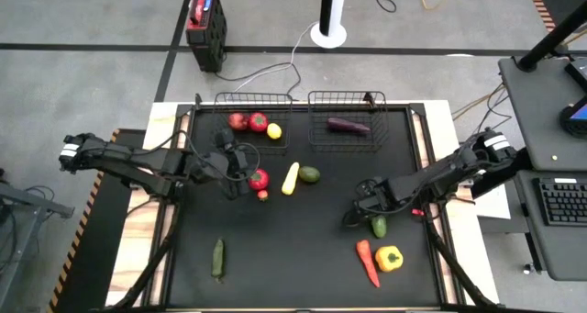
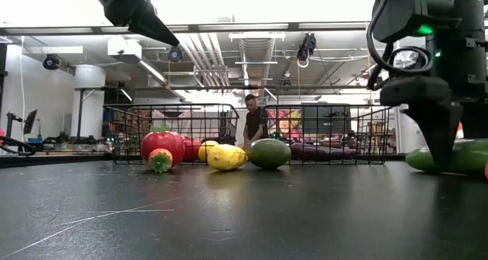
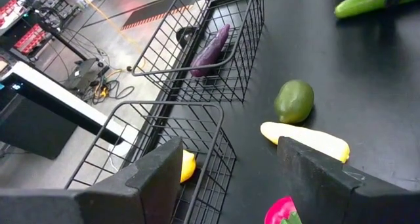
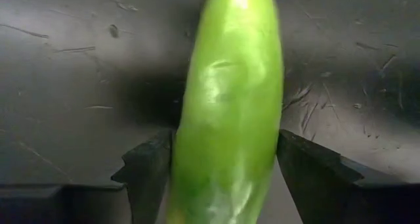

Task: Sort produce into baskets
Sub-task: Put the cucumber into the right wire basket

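Note:
Two black wire baskets stand at the table's far edge. The left basket (image 1: pixel 254 100) holds two red fruits (image 1: pixel 248 121) and a lemon (image 1: pixel 273 131). The right basket (image 1: pixel 347 97) holds a purple eggplant (image 1: pixel 348 125). My right gripper (image 1: pixel 365 210) is down at a light green cucumber (image 1: pixel 379 227), which lies on the mat right of centre. My left gripper (image 1: pixel 240 163) is open and empty, raised above the mat just left of a red pepper (image 1: pixel 260 178). A yellow squash (image 1: pixel 290 178) and an avocado (image 1: pixel 310 174) lie beside the pepper. My right gripper pinches the green cucumber between its two fingers, one finger (image 4: pixel 154 168) on each long side (image 4: pixel 262 152). The fingers come from above, pointing down, and lie across it. The cucumber lies on the mat (image 2: pixel 450 158).
A dark green cucumber (image 1: pixel 218 258) lies near the front left. A carrot (image 1: pixel 367 262) and a yellow pepper (image 1: pixel 389 258) lie at the front right, close to my right gripper. A person (image 2: pixel 253 123) stands in the room beyond the baskets. A red-and-black box (image 1: pixel 205 19) sits on the floor.

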